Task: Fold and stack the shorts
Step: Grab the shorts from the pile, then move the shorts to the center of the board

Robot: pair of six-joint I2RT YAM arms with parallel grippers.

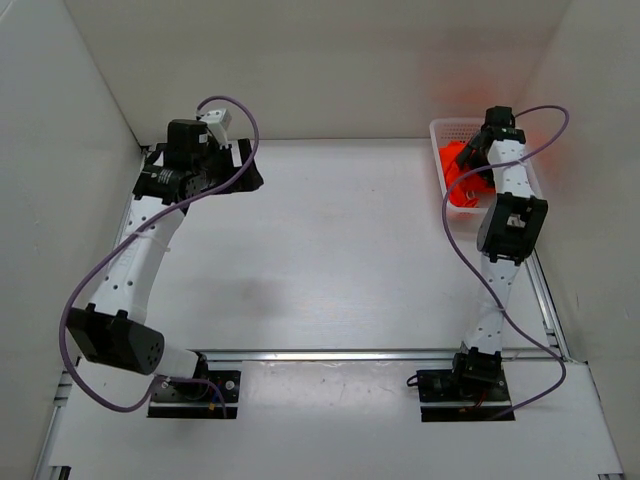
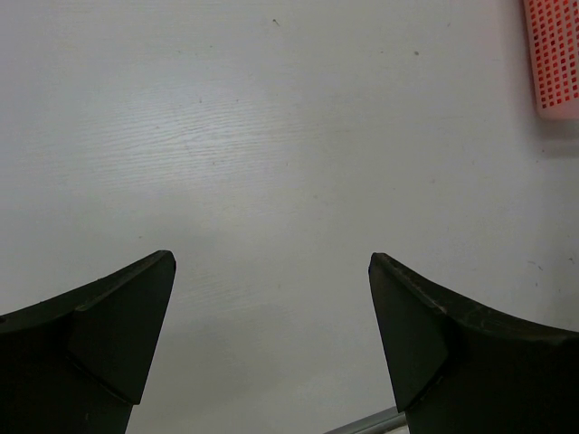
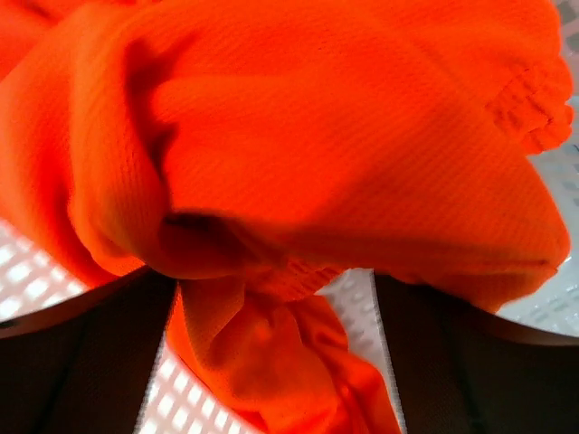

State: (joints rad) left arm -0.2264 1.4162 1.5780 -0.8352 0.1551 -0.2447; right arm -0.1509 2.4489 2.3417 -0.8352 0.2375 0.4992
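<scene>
Top external, shorts (image 1: 466,182) bunched in basket (image 1: 438,140) (right arm (image 1: 512,222) overhead)

bright, even light; shorts (image 3: 317,136) blurred close up, soft shadows.

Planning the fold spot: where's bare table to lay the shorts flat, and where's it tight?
Free: the middle of the white tabletop, bordered by the left arm, the right arm, the back wall and the metal rail. Crowded: far-right corner, where the white mesh basket holds the crumpled orange fabric shorts, the open right claw over them.

Orange-red shorts (image 3: 317,136), apparently white mesh basket (image 1: 437,128)
</scene>
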